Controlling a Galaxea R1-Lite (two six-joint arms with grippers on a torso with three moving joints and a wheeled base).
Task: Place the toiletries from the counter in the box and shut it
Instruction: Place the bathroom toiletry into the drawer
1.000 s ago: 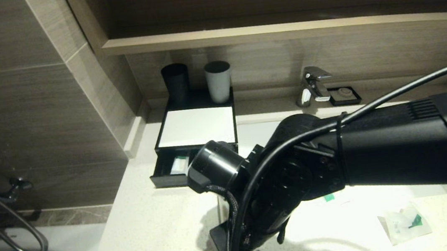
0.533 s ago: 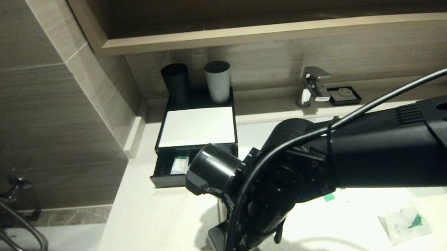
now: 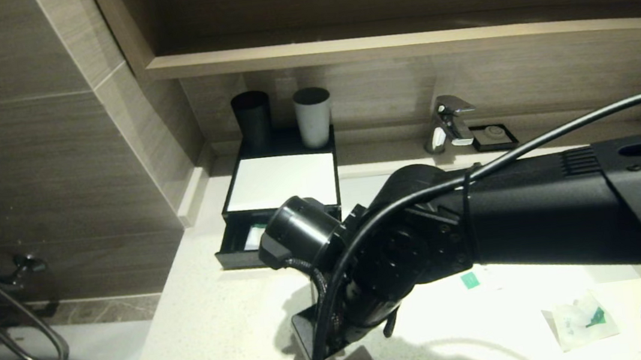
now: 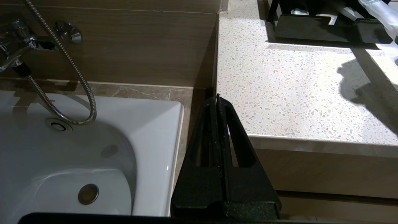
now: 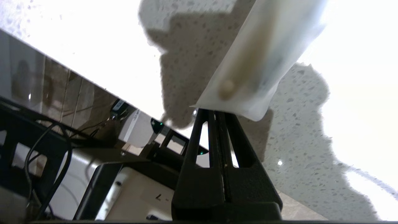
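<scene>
Right wrist view shows the right gripper (image 5: 217, 113) pinched tight on a clear packet (image 5: 258, 59) above the table (image 5: 298, 149), near the box (image 3: 275, 209); left gripper (image 4: 216, 99) closed, empty.

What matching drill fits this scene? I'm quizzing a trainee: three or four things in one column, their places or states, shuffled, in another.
Things:
1. box drawer
2. right hand
3. left hand
4. squarish packet

States:
A. shut, empty, by the counter's edge
B. lying on the counter
C. pulled open, a packet inside
D. shut on a long packet

Pairs: 1-C, 2-D, 3-A, 4-B
</scene>
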